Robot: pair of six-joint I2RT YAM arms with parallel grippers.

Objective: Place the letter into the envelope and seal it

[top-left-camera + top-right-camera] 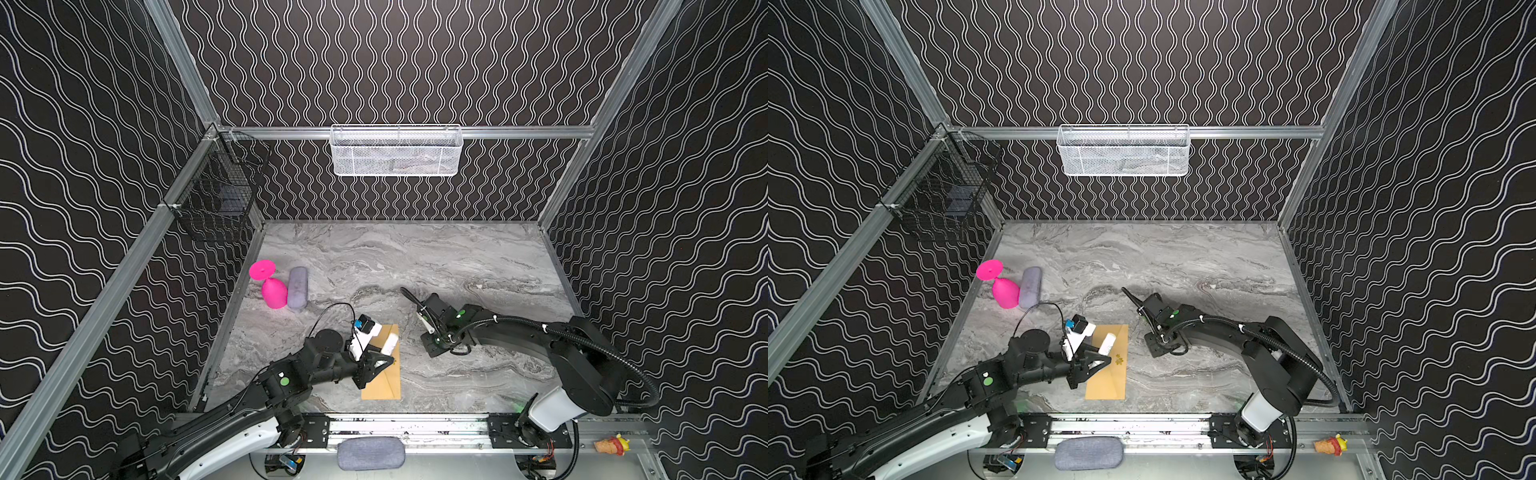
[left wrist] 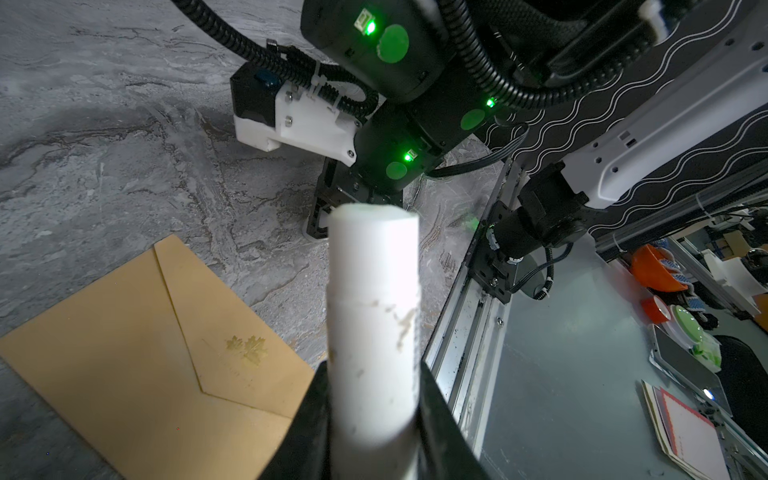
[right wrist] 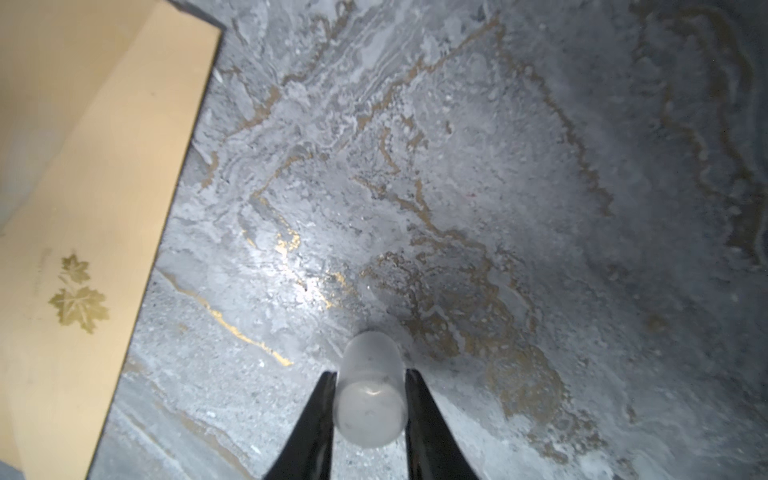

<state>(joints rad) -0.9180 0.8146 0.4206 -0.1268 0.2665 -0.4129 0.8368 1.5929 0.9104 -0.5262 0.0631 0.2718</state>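
Envelope (image 1: 1105, 384), lying flat, long axis running near to far

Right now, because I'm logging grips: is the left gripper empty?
No, the left gripper is clamped on a white plastic cylinder that sticks out between its black fingers.

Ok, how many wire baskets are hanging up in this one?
2. A white basket hangs from the back rail, near its middle; a black basket hangs from the left side rail at the back corner. None looks hidden.
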